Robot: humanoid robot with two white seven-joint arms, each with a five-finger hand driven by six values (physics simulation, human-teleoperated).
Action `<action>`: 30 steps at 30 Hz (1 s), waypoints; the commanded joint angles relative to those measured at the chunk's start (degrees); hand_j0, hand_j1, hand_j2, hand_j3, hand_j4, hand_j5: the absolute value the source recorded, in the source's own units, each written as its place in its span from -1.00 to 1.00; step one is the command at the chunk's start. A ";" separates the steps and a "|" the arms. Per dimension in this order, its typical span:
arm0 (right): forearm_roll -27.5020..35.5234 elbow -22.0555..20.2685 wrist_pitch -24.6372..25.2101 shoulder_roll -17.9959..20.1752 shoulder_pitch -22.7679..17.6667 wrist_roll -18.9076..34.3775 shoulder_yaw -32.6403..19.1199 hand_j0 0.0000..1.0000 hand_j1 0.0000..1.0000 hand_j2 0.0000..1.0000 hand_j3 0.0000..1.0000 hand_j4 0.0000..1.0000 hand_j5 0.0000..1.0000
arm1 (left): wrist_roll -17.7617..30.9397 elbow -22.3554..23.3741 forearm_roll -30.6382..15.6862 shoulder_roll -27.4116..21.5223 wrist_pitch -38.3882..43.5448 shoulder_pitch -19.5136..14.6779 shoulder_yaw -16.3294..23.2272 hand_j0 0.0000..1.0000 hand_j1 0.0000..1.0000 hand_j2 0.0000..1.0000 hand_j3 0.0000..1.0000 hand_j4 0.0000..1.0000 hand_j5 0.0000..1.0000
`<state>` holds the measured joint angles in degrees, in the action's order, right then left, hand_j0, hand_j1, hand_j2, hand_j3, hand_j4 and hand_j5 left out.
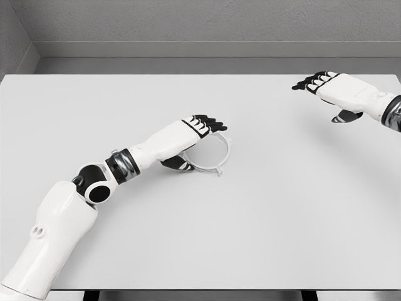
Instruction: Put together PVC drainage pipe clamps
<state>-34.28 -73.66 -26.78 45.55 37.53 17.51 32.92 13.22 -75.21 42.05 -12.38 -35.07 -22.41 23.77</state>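
A white ring-shaped pipe clamp [219,153] lies flat on the white table [263,213], near the middle. My left hand [199,135] hovers over the clamp's left side, palm down, fingers stretched out above the ring and thumb tucked under near its left rim; it covers that part of the ring. I cannot see the fingers closing on it. My right hand [326,88] hangs over the table's far right corner, fingers extended and holding nothing, far from the clamp.
The table's far edge stands a little short of a grey wall [200,25]. The front edge runs along the bottom of the view, with dark legs [91,295] showing below it.
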 commanded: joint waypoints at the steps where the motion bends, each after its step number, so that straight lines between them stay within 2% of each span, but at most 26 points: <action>1: 0.26 -0.08 0.06 0.07 0.00 -0.02 -0.05 1.00 1.00 1.00 1.00 1.00 1.00 | -0.04 -0.12 -0.48 -0.01 0.07 0.00 -0.04 1.00 1.00 1.00 1.00 1.00 1.00; 13: 0.26 -0.08 0.06 0.68 0.00 -0.11 -0.05 1.00 1.00 1.00 1.00 1.00 1.00 | -0.04 -4.42 -1.18 -0.97 0.07 1.93 -0.92 1.00 1.00 1.00 1.00 1.00 1.00; 15: 0.18 -0.08 0.06 1.03 0.00 -0.02 -0.05 1.00 1.00 1.00 1.00 1.00 1.00 | -0.04 -6.27 -1.36 -2.82 0.07 2.81 -1.44 1.00 1.00 1.00 1.00 1.00 1.00; 18: 0.26 -0.17 0.06 1.39 0.00 -0.02 -0.05 1.00 1.00 1.00 1.00 1.00 1.00 | -0.13 -6.53 -1.36 -4.23 0.07 2.81 -2.76 1.00 1.00 1.00 1.00 1.00 1.00; 20: 0.26 -0.17 0.06 1.39 0.00 -0.02 -0.05 1.00 1.00 1.00 1.00 1.00 1.00 | -0.13 -6.53 -1.36 -4.75 0.07 2.81 -6.27 1.00 1.00 1.00 1.00 1.00 1.00; 23: 0.18 -0.08 0.06 1.30 0.00 0.06 0.13 1.00 1.00 1.00 1.00 1.00 1.00 | -0.04 -6.36 -1.09 -4.67 0.07 2.90 -9.53 1.00 1.00 1.00 1.00 1.00 1.00; 28: 0.09 0.01 0.06 1.21 0.09 0.06 0.31 1.00 1.00 1.00 1.00 1.00 1.00 | -0.04 -5.57 -1.01 -4.40 0.07 2.37 -9.80 1.00 1.00 1.00 1.00 1.00 1.00; 30: 0.09 0.01 0.06 1.21 0.09 0.06 0.31 1.00 1.00 1.00 1.00 1.00 1.00 | -0.13 -2.41 -1.01 -3.18 0.07 0.97 -9.80 1.00 1.00 1.00 1.00 1.00 1.00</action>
<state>-34.40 -73.66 -26.79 46.70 37.62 17.60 33.24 13.16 -79.20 41.31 -16.17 -35.04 -22.50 14.26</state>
